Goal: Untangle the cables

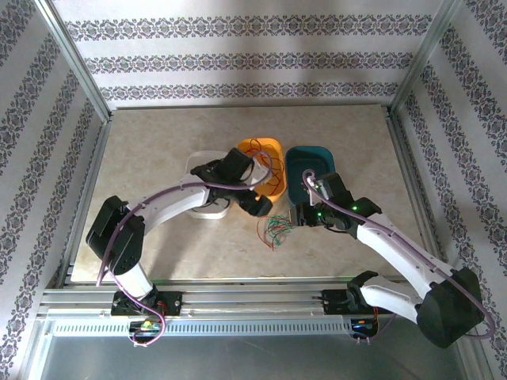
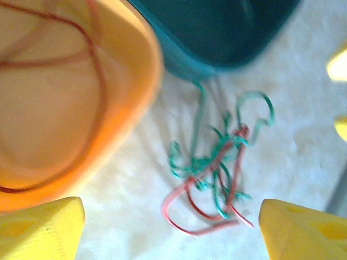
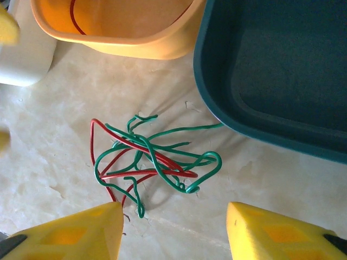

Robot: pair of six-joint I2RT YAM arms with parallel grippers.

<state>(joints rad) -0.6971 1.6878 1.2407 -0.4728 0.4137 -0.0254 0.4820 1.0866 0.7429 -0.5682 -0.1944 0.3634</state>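
Item: cables point(image 3: 152, 157), red and green, knotted on the worktop point(image 3: 49, 162) just before the orange tub point(image 3: 108, 38) and teal tub point(image 3: 271, 70); a red wire point(image 2: 100, 92) is already lodged in the orange tub. Step judged: sorting part done; one strand is next to be pinched and drawn free. Pose: left claw point(image 2: 172, 211) spread wide, empty, above the knot; right claw point(image 3: 174, 214) parted, empty, poised over its near side.

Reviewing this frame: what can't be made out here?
Left wrist view: motion blur smears the cable tangle; crossings unreadable.
Top view: the left arm covers most of the white tub; contents hidden.
Top view: tangle too small to count strands.
Right wrist view: the top edge cuts off the orange tub and the red cable inside.
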